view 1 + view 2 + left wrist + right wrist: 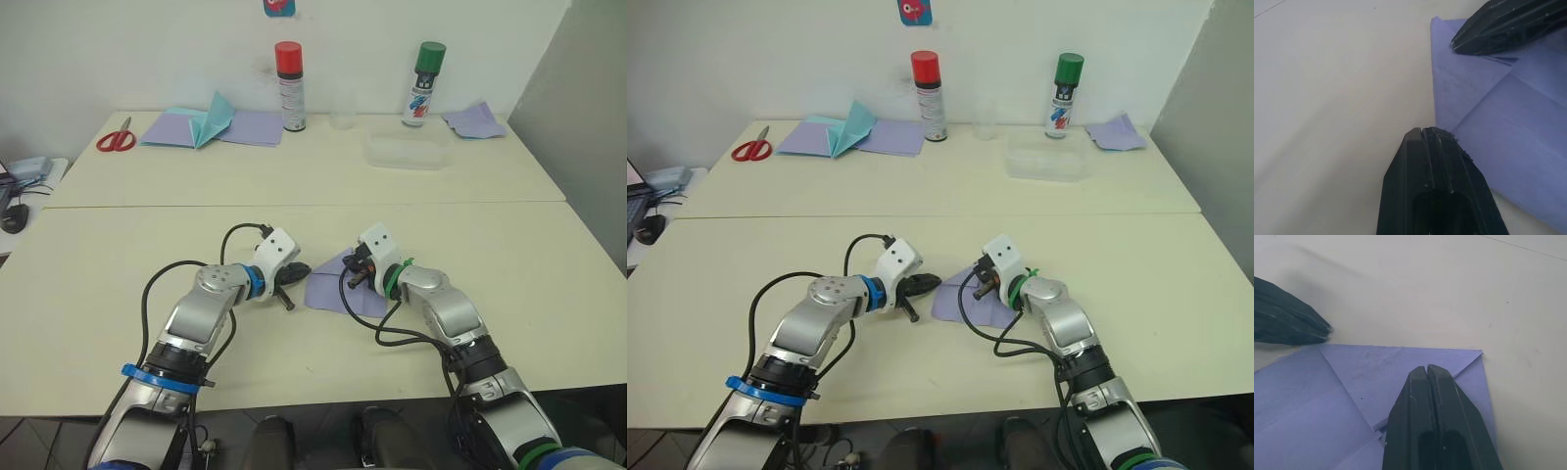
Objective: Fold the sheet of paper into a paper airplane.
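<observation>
Folding is partway: the sheet of paper (pixel 1352 382) shows corner flaps creased in, not yet a dart. Right gripper (pixel 1428 369), fingers together, presses the flaps; left gripper (pixel 1422 131), also closed, sits at the edge.

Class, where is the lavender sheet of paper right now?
The sheet of paper lies on the near table's middle, between the left claw and right claw, whose shut fingers press on it.
</observation>
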Robot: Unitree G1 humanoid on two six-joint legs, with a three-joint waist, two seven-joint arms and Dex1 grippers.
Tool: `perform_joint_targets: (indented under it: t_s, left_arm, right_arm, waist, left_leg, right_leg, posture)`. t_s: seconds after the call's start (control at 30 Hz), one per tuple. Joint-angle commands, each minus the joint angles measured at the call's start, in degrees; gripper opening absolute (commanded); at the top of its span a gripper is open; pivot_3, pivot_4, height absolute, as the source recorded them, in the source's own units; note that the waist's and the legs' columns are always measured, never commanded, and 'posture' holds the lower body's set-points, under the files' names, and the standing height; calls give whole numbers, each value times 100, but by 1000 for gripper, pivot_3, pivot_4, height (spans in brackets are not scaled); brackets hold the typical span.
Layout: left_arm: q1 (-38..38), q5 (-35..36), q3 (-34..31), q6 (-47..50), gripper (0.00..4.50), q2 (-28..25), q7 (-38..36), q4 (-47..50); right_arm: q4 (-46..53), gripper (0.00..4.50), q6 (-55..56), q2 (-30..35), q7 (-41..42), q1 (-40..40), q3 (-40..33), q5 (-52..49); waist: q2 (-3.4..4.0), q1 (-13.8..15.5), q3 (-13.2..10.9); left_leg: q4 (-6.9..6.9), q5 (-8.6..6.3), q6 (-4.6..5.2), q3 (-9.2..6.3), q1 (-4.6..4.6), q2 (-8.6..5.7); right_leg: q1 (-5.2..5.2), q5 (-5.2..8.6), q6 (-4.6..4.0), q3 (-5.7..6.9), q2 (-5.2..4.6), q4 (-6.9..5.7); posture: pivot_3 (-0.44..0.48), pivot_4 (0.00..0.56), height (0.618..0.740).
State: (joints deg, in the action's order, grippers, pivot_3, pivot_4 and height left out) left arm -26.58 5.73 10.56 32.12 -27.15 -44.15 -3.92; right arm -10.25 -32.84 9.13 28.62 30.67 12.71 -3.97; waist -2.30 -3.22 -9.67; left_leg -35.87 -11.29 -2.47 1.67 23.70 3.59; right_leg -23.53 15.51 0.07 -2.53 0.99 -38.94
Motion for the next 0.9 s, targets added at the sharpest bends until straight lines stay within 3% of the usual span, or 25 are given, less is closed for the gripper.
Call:
perform_joint_targets:
  t_s: [0.03, 0.2, 0.47, 0.63, 0.9]
  left_arm:
    - [-228, 207, -334, -377, 20, 87, 38, 71]
    - [-469, 292, -212, -397, 20, 338, -59, 79]
    - [-271, -263, 430, -921, 20, 557, 41, -680]
    - [-376, -493, 499, -1248, 20, 709, 232, -1291]
    - [-423, -518, 531, -1298, 20, 740, 89, -1441]
  right_arm:
    - [-154, 0, -48, 20, 21, -26, 28, 34]
    - [-207, 0, -19, 25, 54, 8, 28, 37]
    - [-192, 0, 52, -21, 101, 32, 35, 17]
    - [-208, 0, 654, -48, 305, 100, 85, 9]
    - [-909, 0, 813, -268, 150, 373, 96, 154]
  waist:
    - [0, 1, -1]
    - [-2, 14, -2]
    - [-2, 5, -2]
    - [-1, 30, -1]
    - [-2, 35, -1]
  left_leg:
    - [0, 0, 0, 1, 1, 0]
    - [-3, 0, 0, 3, 6, -4]
    - [-1, 0, 0, 3, 5, -4]
    - [-4, 0, 1, -1, 3, -5]
    - [-6, 0, 1, 4, 5, -6]
  right_leg:
    - [-1, 0, 0, 0, 0, 0]
    - [-2, -1, 2, 0, 0, 1]
    - [-4, -1, 2, -1, 3, 1]
    - [-1, -1, 2, 1, 5, -1]
    - [1, -2, 4, 0, 0, 0]
  posture:
    - [0, 150, 740]
    - [0, 150, 740]
    - [0, 150, 740]
    - [0, 150, 740]
    - [0, 150, 740]
